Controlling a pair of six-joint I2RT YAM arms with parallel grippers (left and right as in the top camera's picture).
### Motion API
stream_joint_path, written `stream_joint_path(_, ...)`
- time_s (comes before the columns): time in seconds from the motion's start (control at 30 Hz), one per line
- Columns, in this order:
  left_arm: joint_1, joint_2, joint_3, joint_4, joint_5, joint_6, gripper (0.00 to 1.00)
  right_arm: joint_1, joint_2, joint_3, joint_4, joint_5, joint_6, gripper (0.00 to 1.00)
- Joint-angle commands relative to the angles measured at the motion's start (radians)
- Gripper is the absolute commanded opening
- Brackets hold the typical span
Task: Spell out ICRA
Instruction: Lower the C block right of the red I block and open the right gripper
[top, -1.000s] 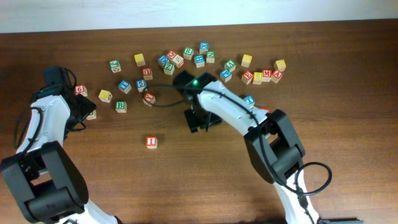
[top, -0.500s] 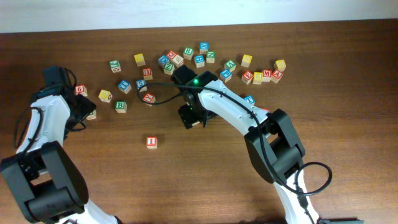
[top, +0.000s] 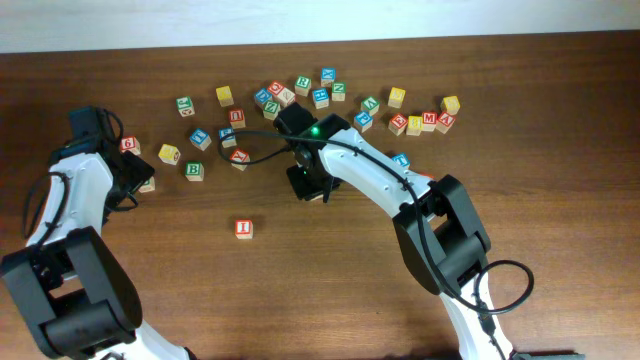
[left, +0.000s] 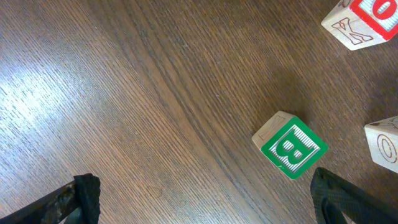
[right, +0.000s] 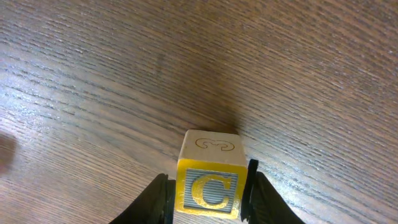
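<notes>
Since a second ago the right gripper (right: 209, 198) has slid a little toward the left edge of the overhead view and slightly toward the far scatter of blocks. Its jaws have drawn in from a wide gape to a grip. Both black fingers (right: 160, 200) now press the sides of the small yellow-faced wooden C cube (right: 208, 186), one on each flank. The C cube stands upright on the dark brown wooden table (top: 540, 170), with its yellow letter face toward the wrist camera and a faint carved outline on its pale side. From above it is almost wholly hidden under the right wrist, near the middle of the table.

The small wooden I cube (top: 243, 228), its letter red, lies alone on bare wood. It is well apart from the right gripper, nearer the front edge, and has not shifted. The green-lettered wooden R cube (top: 302, 84) sits in the scatter along the far side. The A cannot be picked out from above at this size.

The left gripper (left: 204, 190) stays where it was at the left of the table, with its jaws spread wide and only bare wood between them. A green-and-white wooden B cube (left: 290, 152) lies just beside one of its fingers. A red-topped cube with a K on its side (left: 357, 25) lies farther off.
</notes>
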Motion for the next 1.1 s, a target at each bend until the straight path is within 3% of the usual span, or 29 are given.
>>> stream_joint_path(0.0,0.002,-0.022,-0.004,-0.001,-0.003,-0.003,0.99,0.006,0.014,0.019,0.003,-0.003,0.008,0.35)
stream_joint_path(0.3,0.002,-0.022,-0.004,-0.001,-0.003,-0.003,0.99,0.010,0.014,-0.016,0.039,-0.002,0.008,0.36)
stream_joint_path(0.63,0.002,-0.022,-0.004,-0.001,-0.003,-0.003,0.99,0.010,0.014,-0.016,0.024,-0.003,0.008,0.28)
stream_joint_path(0.67,0.002,-0.022,-0.004,-0.001,-0.003,-0.003,1.00,0.010,0.014,-0.016,0.024,-0.003,0.008,0.29)
stream_joint_path(0.73,0.002,-0.022,-0.004,-0.001,-0.003,-0.003,0.99,0.010,0.014,-0.016,0.025,-0.003,0.009,0.43)
stream_joint_path(0.8,0.002,-0.022,-0.004,-0.001,-0.003,-0.003,0.99,0.010,0.014,-0.016,0.026,-0.002,0.016,0.47)
stream_joint_path(1.0,0.002,-0.022,-0.004,-0.001,-0.003,-0.003,0.99,0.010,0.014,-0.052,0.056,-0.002,0.016,0.47)
stream_joint_path(1.07,0.002,-0.022,-0.004,-0.001,-0.003,-0.003,0.99,0.010,0.014,-0.056,0.055,-0.002,0.016,0.38)
